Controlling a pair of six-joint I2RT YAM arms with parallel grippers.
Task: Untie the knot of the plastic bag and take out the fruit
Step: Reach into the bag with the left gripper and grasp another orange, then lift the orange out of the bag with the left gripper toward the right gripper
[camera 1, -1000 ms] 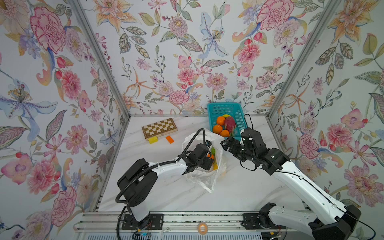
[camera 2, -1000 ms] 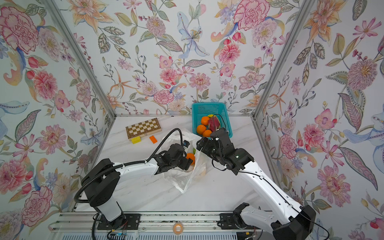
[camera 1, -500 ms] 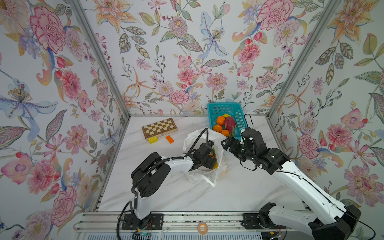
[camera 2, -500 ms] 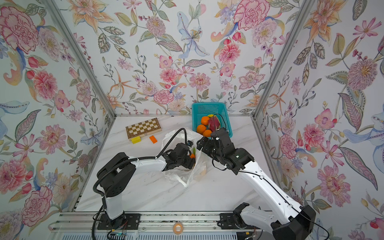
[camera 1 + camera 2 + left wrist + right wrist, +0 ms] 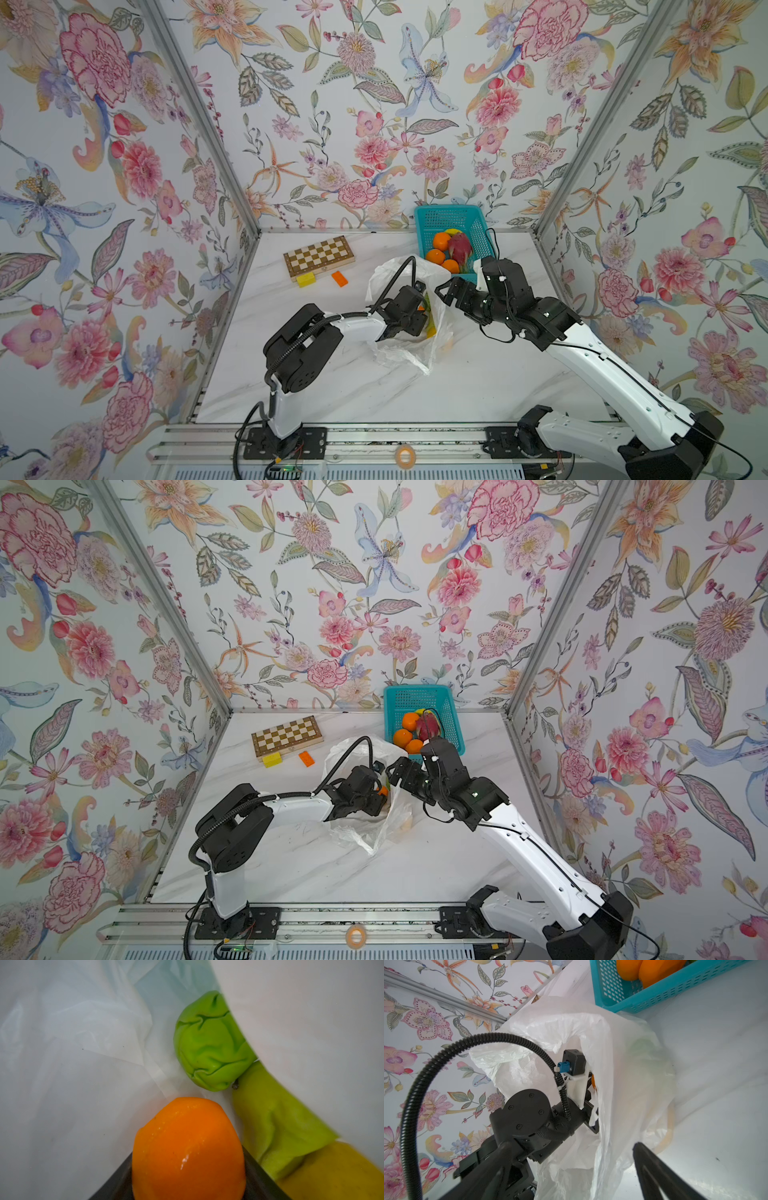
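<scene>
We swung our left elbow (image 5: 303, 347) rightward; left gripper (image 5: 420, 319), mid-frame inside the plastic bag (image 5: 399, 353), clamped an orange (image 5: 188, 1142); right gripper (image 5: 446, 291) gaped alongside.

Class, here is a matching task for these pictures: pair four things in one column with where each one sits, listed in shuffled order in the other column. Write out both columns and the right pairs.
Things
1. dragon fruit
2. wrinkled green fruit
3. orange block
4. orange in the left wrist view

Places
A. between the fingers of the left gripper
B. on the table, beside the chessboard
C. in the teal basket
D. loose inside the plastic bag

Pairs: 1-C, 2-D, 3-B, 4-A
</scene>
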